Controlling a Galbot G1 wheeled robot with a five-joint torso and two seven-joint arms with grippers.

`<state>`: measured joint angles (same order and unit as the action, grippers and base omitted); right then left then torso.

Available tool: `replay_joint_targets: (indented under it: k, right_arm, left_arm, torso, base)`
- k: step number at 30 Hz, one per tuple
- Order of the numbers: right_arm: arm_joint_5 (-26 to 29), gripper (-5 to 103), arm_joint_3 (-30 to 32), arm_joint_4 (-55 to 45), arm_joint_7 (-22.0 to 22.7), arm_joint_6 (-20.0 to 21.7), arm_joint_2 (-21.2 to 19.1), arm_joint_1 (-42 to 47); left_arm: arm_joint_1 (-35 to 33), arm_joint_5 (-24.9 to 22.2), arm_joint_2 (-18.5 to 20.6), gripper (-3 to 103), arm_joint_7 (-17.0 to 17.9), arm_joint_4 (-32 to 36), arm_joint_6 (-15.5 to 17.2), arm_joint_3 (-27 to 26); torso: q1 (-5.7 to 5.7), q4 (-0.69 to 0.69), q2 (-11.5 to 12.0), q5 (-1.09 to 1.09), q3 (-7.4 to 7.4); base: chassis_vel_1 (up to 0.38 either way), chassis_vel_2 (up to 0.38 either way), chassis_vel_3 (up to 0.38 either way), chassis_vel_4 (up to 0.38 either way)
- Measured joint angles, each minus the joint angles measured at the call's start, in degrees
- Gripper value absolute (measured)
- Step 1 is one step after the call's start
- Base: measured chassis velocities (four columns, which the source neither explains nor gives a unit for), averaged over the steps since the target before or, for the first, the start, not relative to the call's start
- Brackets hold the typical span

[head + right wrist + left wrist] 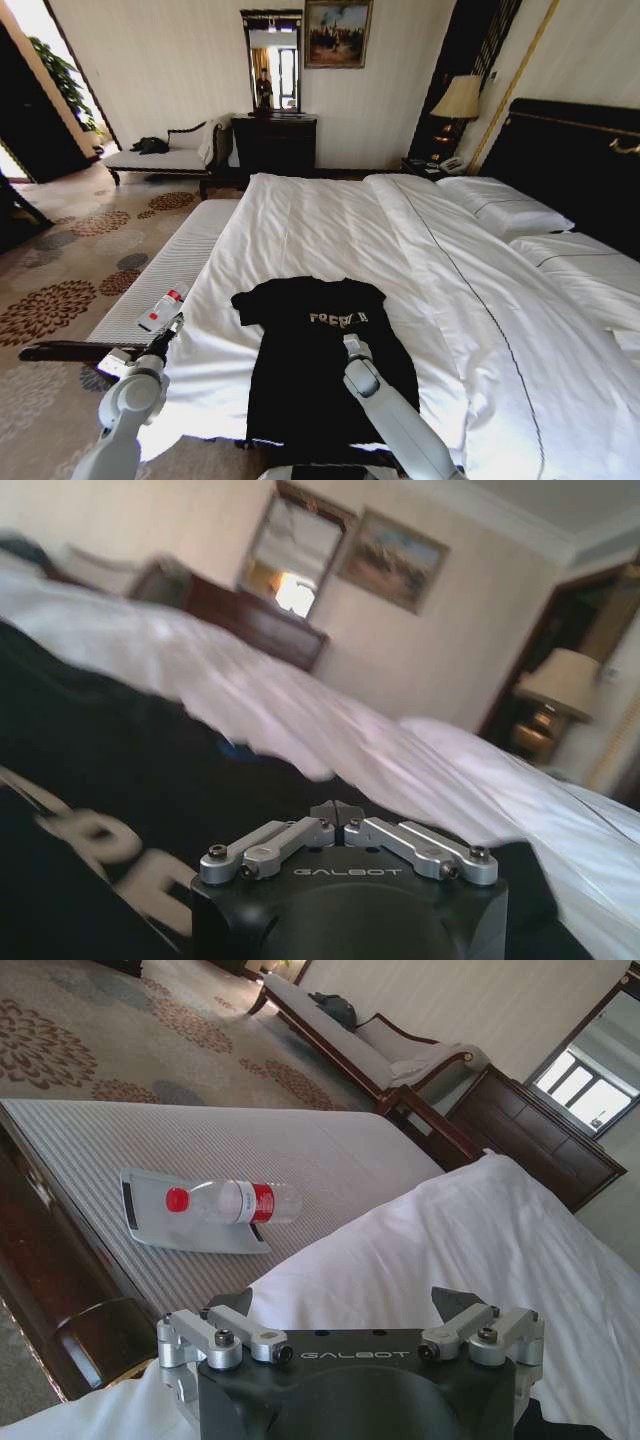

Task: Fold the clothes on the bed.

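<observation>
T-shirt (pixel 325 370) flat on bed (pixel 480 300), hem cut off; right hand (pixel 352 343) closed above it, left hand (pixel 350 1305) open.

Your left arm comes up from about 7 o'clock in the head view, elbow bent, its forearm angled toward 1 o'clock. The left gripper (pixel 172 330) sits at the end of it, low at the left of the view; in the left wrist view its fingers (pixel 232 1307) stand wide apart with nothing between them. Your right arm rises from about 5 o'clock and reaches toward 11 o'clock, wrist near centre. The right gripper (pixel 352 343) points forward, and the right wrist view shows its fingertips (pixel 325 811) pressed together, closed.
</observation>
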<state>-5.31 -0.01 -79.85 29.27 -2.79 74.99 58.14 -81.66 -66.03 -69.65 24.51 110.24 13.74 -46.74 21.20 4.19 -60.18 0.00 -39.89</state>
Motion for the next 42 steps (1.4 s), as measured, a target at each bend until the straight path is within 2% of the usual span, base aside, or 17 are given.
replay_joint_targets:
  k: [2, 5, 14, 17, 19, 22, 23, 25, 29, 32, 34, 36, 37, 38, 39, 41, 42]
  right_arm:
    - [-0.37, 1, -0.03, -0.36, -2.02, -3.4, -0.03, 0.45]
    - [-0.53, 0, -0.04, -0.44, -2.78, -4.45, -0.05, 0.85]
    - [-2.34, -3, 1.75, 0.14, -2.11, -4.22, -0.09, 1.45]
    - [-4.38, 12, 1.84, 0.43, -0.93, -2.66, -0.12, 1.35]
    - [-4.81, 12, 1.77, 0.56, -0.49, -1.9, -0.13, 1.28]
    - [-6.1, 28, 1.6, 0.72, 0.72, 0.55, -0.08, 1.23]
    - [-6.1, 28, 1.6, 0.72, 0.72, 0.55, -0.08, 1.23]
    - [-6.47, 39, 1.34, 0.85, 1.56, 2.37, -0.04, 1.37]
    - [-7.0, 50, 0.91, 1.39, 3.06, 5.28, 0.04, 1.56]
    - [-8.11, 66, 0.78, 2.0, 3.75, 6.35, 0.13, 1.57]
    - [-8.49, 66, 0.82, 2.22, 3.92, 6.5, 0.18, 1.54]
    - [-9.02, 77, 1.06, 2.61, 4.1, 6.75, 0.26, 1.41]
    - [-9.02, 77, 1.06, 2.61, 4.1, 6.75, 0.26, 1.41]
    - [-9.12, 85, 1.16, 2.72, 4.12, 6.92, 0.28, 1.36]
    - [-9.21, 84, 1.18, 2.89, 4.14, 7.08, 0.3, 1.33]
    - [-9.79, 74, 1.29, 3.4, 4.27, 7.21, 0.35, 1.22]
    - [-9.79, 74, 1.29, 3.4, 4.27, 7.21, 0.35, 1.22]
  left_arm:
    - [0.06, 0.07, -0.16, 100, -0.01, -0.03, -0.02, 0.04]
    - [0.09, 0.2, -0.34, 100, -0.02, -0.04, -0.04, 0.2]
    - [0.04, 0.51, -0.49, 100, -0.08, -0.04, -0.14, 0.3]
    - [0.01, 0.66, -0.55, 100, -0.09, -0.03, -0.16, 0.3]
    - [0.0, 0.68, -0.6, 100, -0.08, 0.01, -0.15, 0.31]
    - [-0.08, 0.69, -0.62, 100, -0.09, 0.19, -0.16, 0.3]
    - [-0.08, 0.69, -0.62, 100, -0.09, 0.19, -0.16, 0.3]
    - [-0.14, 0.69, -0.52, 100, -0.09, 0.2, -0.16, 0.2]
    - [-0.17, 0.69, -0.39, 100, -0.09, 0.2, -0.21, 0.1]
    - [-0.11, 0.71, -0.49, 100, -0.09, 0.17, -0.23, 0.12]
    - [-0.09, 0.77, -0.54, 100, -0.09, 0.12, -0.24, 0.17]
    - [-0.02, 0.89, -0.63, 100, -0.09, -0.03, -0.28, 0.26]
    - [-0.02, 0.89, -0.63, 100, -0.09, -0.03, -0.28, 0.26]
    - [0.02, 0.92, -0.64, 100, -0.09, -0.1, -0.28, 0.28]
    - [0.08, 0.93, -0.64, 100, -0.09, -0.2, -0.29, 0.29]
    - [0.12, 0.94, -0.64, 100, -0.09, -0.3, -0.29, 0.3]
    - [0.12, 0.94, -0.64, 100, -0.09, -0.3, -0.29, 0.3]
  torso:
    - [0.0, 0.0, 0.0, 0.0, 0.0]
    - [0.0, 0.0, 0.0, 0.0, 0.0]
    - [0.0, 0.0, -0.01, 0.0, 0.0]
    - [0.0, 0.0, -0.01, 0.0, 0.0]
    - [0.0, 0.0, -0.01, 0.0, 0.0]
    - [0.0, 0.0, -0.01, 0.0, 0.0]
    - [0.0, 0.0, -0.01, 0.0, 0.0]
    - [0.0, 0.0, -0.01, 0.0, 0.0]
    - [0.0, 0.0, -0.01, 0.0, 0.0]
    - [0.0, 0.0, -0.01, 0.0, 0.0]
    - [0.0, 0.0, -0.01, 0.0, 0.0]
    - [0.0, 0.0, -0.01, 0.0, 0.0]
    - [0.0, 0.0, -0.01, 0.0, 0.0]
    - [0.0, 0.0, -0.01, 0.0, 0.0]
    - [0.0, 0.0, -0.01, 0.0, 0.0]
    - [0.0, 0.0, -0.01, 0.0, 0.0]
    - [0.0, 0.0, -0.01, 0.0, 0.0]
  base:
    - [0.0, 0.0, 0.0, 0.0]
    - [0.0, 0.0, 0.0, 0.0]
    - [0.0, 0.0, 0.0, 0.0]
    - [0.0, 0.0, 0.0, 0.0]
    - [0.0, 0.0, 0.0, 0.0]
    - [0.0, 0.0, 0.0, 0.0]
    - [0.0, 0.0, 0.0, 0.0]
    - [0.0, 0.0, 0.0, 0.0]
    - [0.0, 0.0, 0.0, 0.0]
    - [0.0, 0.0, 0.0, 0.0]
    - [0.0, 0.0, 0.0, 0.0]
    - [0.0, 0.0, 0.0, 0.0]
    - [0.0, 0.0, 0.0, 0.0]
    - [0.0, 0.0, 0.0, 0.0]
    - [0.0, 0.0, 0.0, 0.0]
    - [0.0, 0.0, 0.0, 0.0]
    - [0.0, 0.0, 0.0, 0.0]
